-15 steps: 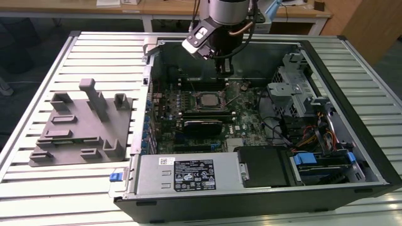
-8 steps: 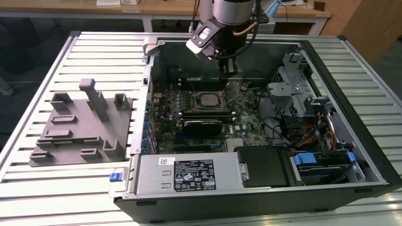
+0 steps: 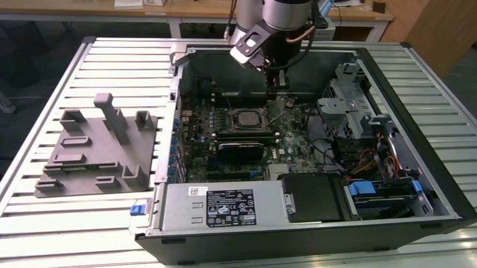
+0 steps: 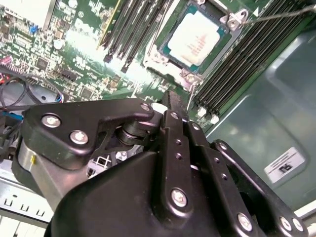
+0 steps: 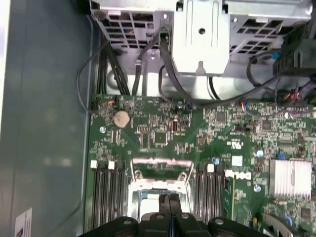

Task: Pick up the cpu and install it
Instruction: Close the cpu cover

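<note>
End effector (image 3: 280, 82) hangs inside the open computer case (image 3: 298, 245), fingers (image 5: 164, 201) pinched together with nothing between them, poised over the motherboard (image 3: 294, 131) just beside the socket (image 4: 233, 19) and clear of it. And the cpu (image 4: 196, 40) lies flat in that socket, silvery top up, with black memory slots (image 4: 247, 54) flanking it on both sides in the second wrist view. Out on the slatted table (image 3: 44, 223), on the exterior view's left, the grey fixture block (image 3: 97, 151) stands beside the case.
</note>
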`<state>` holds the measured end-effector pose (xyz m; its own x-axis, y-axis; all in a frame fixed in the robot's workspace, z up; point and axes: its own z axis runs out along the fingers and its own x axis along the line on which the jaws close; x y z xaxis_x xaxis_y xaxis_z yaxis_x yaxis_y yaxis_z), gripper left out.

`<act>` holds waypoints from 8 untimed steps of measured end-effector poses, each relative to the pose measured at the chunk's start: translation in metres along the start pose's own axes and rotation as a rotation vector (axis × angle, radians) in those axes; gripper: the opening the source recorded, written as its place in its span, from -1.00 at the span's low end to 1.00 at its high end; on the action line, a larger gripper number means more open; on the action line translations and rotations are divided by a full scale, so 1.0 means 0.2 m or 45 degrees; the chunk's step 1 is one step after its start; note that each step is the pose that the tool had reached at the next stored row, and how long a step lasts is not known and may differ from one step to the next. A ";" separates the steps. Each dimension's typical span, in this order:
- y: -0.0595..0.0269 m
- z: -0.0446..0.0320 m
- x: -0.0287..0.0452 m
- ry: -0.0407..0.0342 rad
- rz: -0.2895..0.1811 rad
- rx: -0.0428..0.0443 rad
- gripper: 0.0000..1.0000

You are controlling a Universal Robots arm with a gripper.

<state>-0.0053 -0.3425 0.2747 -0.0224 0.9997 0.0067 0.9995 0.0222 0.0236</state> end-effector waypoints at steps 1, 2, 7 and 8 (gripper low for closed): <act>0.011 0.001 0.000 0.0000 0.000 0.004 -0.79; 0.016 0.003 0.000 0.0001 -0.001 0.004 -0.79; 0.042 0.015 -0.001 0.0011 -0.036 0.005 -0.79; 0.047 0.018 -0.001 0.0012 -0.038 0.005 -0.79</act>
<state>0.0043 -0.3425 0.2712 -0.0520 0.9986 0.0070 0.9985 0.0518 0.0201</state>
